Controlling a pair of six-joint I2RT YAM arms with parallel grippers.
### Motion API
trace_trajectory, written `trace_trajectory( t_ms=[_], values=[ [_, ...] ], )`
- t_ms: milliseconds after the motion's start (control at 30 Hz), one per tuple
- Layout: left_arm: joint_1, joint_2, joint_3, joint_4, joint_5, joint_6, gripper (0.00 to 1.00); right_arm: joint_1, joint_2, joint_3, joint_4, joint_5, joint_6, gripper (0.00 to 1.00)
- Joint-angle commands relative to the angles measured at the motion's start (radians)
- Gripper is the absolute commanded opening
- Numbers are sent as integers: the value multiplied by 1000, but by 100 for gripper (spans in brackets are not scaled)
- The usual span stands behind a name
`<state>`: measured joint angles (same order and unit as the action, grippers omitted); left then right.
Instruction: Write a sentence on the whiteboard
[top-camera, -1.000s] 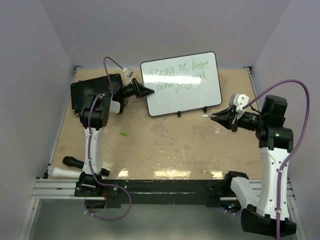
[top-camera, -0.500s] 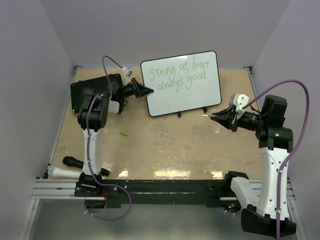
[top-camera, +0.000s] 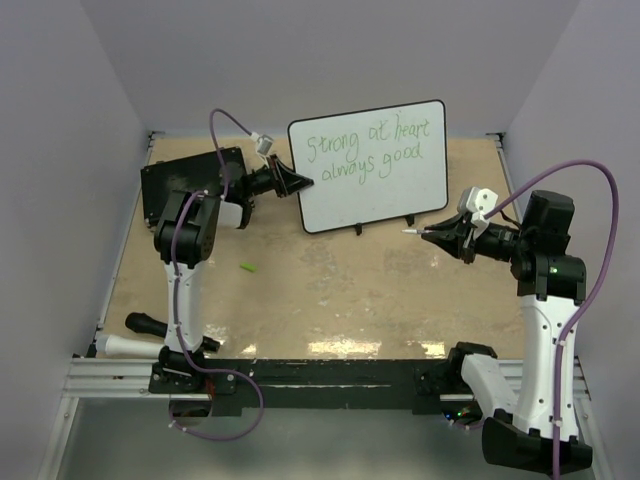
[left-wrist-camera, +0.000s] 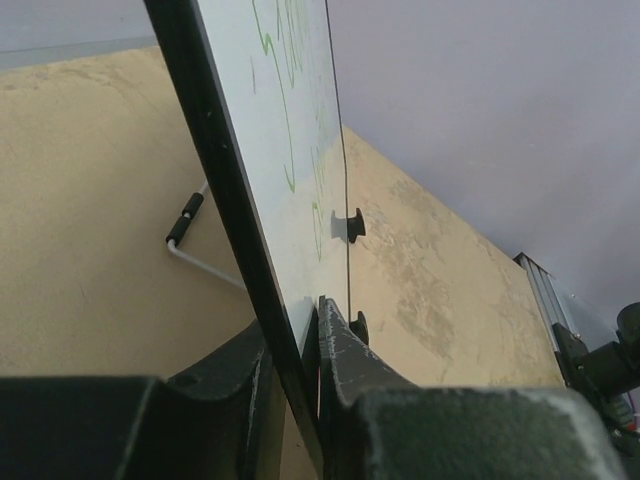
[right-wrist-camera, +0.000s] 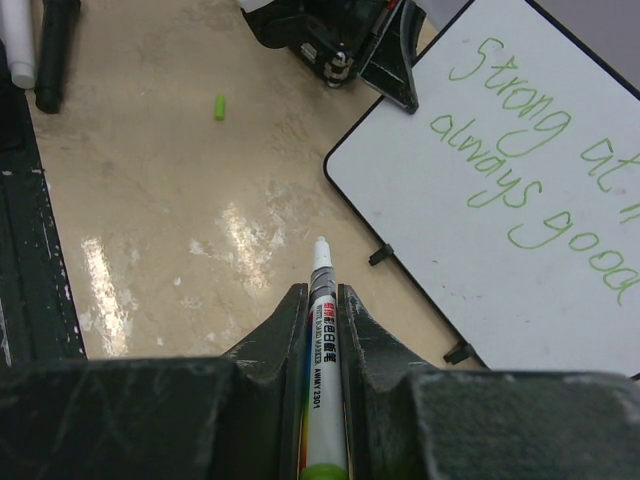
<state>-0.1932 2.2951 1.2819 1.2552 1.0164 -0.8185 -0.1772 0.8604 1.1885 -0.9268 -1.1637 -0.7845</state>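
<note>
- Contact is made by the left gripper (top-camera: 298, 183) on the left rim of the whiteboard (top-camera: 385, 203). In the left wrist view the black rim is seen pinched between the two fingers, which are set narrow around it.
- The whiteboard is found at the far middle of the bench (top-camera: 340, 300), propped on edge and leaned back. Its long axis is laid across the bench from left to right, and its face is turned toward the arms.
- The sentence (top-camera: 366, 150) is read in green across two lines on the upper part of the board; the lower part is left blank.
- A marker (right-wrist-camera: 322, 330) is held by the right gripper (top-camera: 432, 235), whose jaws are closed tight on the barrel. The uncapped tip is pointed left, along the board's lower edge.
- The tip is seen near that edge but apart from it, with no touch on the surface.
- The board lies ahead and to the left of the right gripper, so the right arm is judged the one placed to write, with the board steadied from the left.
- The writing is judged nearly or wholly done; for any more, the marker would have to be carried leftward and up onto the face.
- A small green cap (top-camera: 247, 267) is seen loose on the bench near the left arm, and a black case (top-camera: 165, 180) is seen behind that arm.
</note>
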Motion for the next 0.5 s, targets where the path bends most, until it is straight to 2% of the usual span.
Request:
trace_trajectory(
  t_ms=[0, 133, 233, 467],
  values=[
    [-3, -62, -18, 273, 19, 111, 22, -4, -15, 0, 20, 2, 14, 0],
    [6, -60, -32, 277, 4, 113, 42, -2, -17, 0, 17, 2, 13, 0],
    [8, -57, -33, 279, -1, 110, 46, -4, -17, -1, 19, 2, 13, 0],
    [12, -54, -38, 282, -6, 114, 47, -4, -14, 0, 19, 1, 11, 0]
  ],
)
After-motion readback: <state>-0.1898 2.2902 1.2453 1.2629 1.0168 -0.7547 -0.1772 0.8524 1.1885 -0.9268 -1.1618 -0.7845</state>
